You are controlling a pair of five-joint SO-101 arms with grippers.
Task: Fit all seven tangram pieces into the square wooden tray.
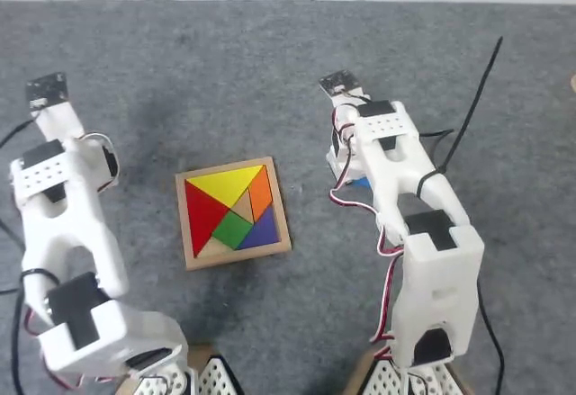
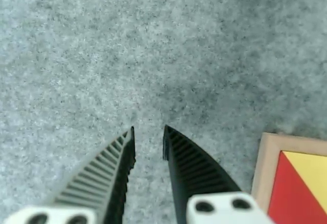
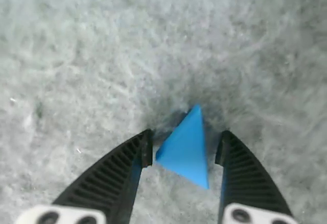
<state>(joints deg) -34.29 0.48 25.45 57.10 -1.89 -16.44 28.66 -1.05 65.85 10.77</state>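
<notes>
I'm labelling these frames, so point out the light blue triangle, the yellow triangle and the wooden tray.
light blue triangle (image 3: 187,149), right wrist view, centre of its top face.
yellow triangle (image 1: 228,184), high view, middle of the piece.
wooden tray (image 2: 266,168), left wrist view, bare rim.

Open mat (image 1: 225,80) lies between tray (image 1: 239,255), left arm (image 1: 63,210) and right arm (image 1: 409,188).

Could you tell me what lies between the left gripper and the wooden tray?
Just bare grey carpet separates the left gripper from the wooden tray, as the left wrist view shows.
</notes>
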